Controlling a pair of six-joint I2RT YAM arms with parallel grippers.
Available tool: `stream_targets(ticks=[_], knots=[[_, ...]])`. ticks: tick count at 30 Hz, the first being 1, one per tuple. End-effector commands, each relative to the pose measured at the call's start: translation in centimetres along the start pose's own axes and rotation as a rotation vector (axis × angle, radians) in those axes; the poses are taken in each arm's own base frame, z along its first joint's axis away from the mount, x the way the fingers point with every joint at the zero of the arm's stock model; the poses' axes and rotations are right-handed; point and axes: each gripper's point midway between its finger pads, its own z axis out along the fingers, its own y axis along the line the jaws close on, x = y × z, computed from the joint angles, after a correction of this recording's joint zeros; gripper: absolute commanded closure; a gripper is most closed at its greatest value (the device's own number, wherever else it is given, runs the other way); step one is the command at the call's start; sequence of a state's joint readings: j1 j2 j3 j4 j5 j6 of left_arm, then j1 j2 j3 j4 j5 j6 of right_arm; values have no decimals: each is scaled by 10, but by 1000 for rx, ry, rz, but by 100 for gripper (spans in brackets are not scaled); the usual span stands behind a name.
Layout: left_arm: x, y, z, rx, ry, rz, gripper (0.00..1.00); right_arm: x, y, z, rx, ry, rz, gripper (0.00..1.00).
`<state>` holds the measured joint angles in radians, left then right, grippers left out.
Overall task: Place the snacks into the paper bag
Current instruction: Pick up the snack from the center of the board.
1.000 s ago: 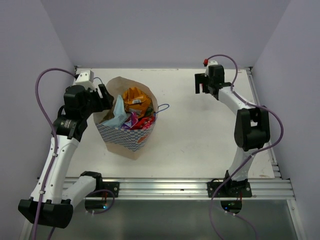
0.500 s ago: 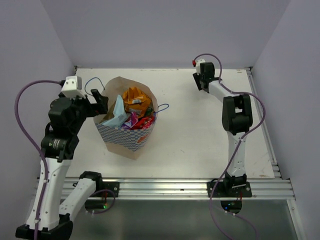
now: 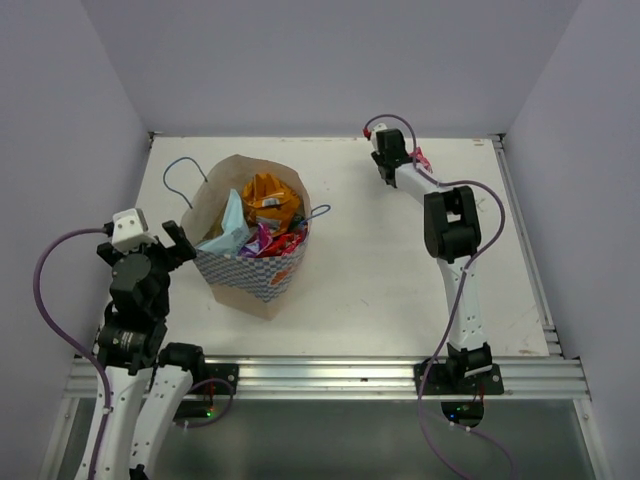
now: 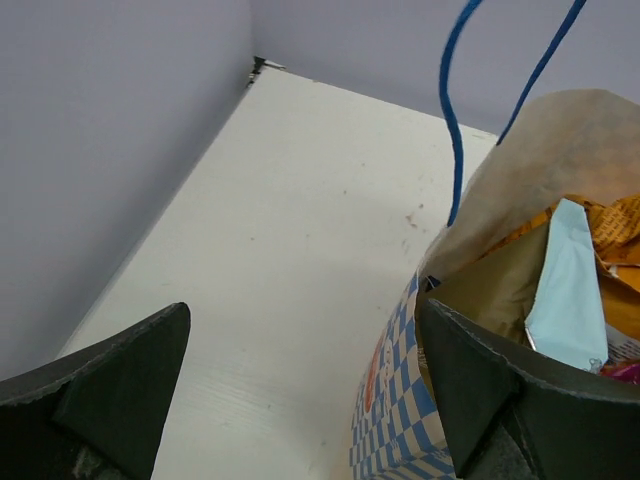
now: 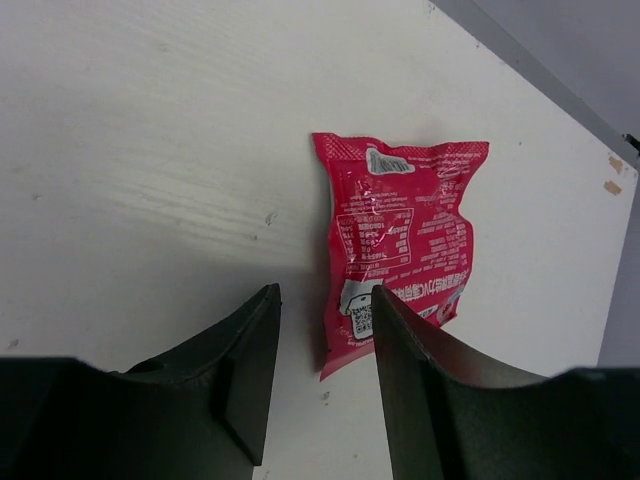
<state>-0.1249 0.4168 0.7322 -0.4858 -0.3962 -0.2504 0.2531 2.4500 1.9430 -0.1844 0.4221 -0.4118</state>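
Lying flat on the white table (image 3: 400, 270) at its far edge, 1 pink-red foil snack packet (image 5: 398, 238) is not yet in the tan paper bag with blue-and-white checks (image 3: 252, 278), which stands upright, well apart, with several packets inside. The right gripper (image 5: 322, 325) hovers just beside the packet's near edge, jaws open and empty. The left gripper (image 4: 300, 360) is open too, near the bag's wall.

The packet looks light, thin, crinkly and probably slippery. I would pinch 1 sealed edge, because the flat middle gives the fingers nothing to hold.
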Motion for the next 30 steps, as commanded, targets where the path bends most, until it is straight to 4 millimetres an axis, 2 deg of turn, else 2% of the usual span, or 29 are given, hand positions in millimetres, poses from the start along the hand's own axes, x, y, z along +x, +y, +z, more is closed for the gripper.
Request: stream_targets(ticks=[1, 5, 12, 15, 16, 20, 26, 29, 30], knots=[[-12, 25, 2, -149, -94, -64, 0, -2, -16, 6, 120, 15, -45, 54], [1, 31, 4, -176, -98, -80, 0, 1, -18, 10, 168, 31, -86, 58], [-5, 41, -5, -214, -153, -114, 0, 14, -15, 17, 202, 77, -137, 63], [-7, 35, -5, -176, -159, -111, 0, 18, -15, 18, 208, 87, -152, 73], [-7, 29, -4, -142, -156, -107, 0, 17, -15, 18, 209, 85, -156, 81], [-11, 15, -3, -60, -165, -88, 0, 18, -17, 16, 214, 84, -143, 99], [-18, 4, -10, 18, -211, -86, 0, 9, -20, 2, 207, 54, -101, 100], [-29, 4, -19, 43, -263, -107, 0, 1, -22, -14, 191, 27, -70, 100], [-30, 4, -20, 45, -267, -107, 0, 6, -18, -16, 178, 34, -68, 100]])
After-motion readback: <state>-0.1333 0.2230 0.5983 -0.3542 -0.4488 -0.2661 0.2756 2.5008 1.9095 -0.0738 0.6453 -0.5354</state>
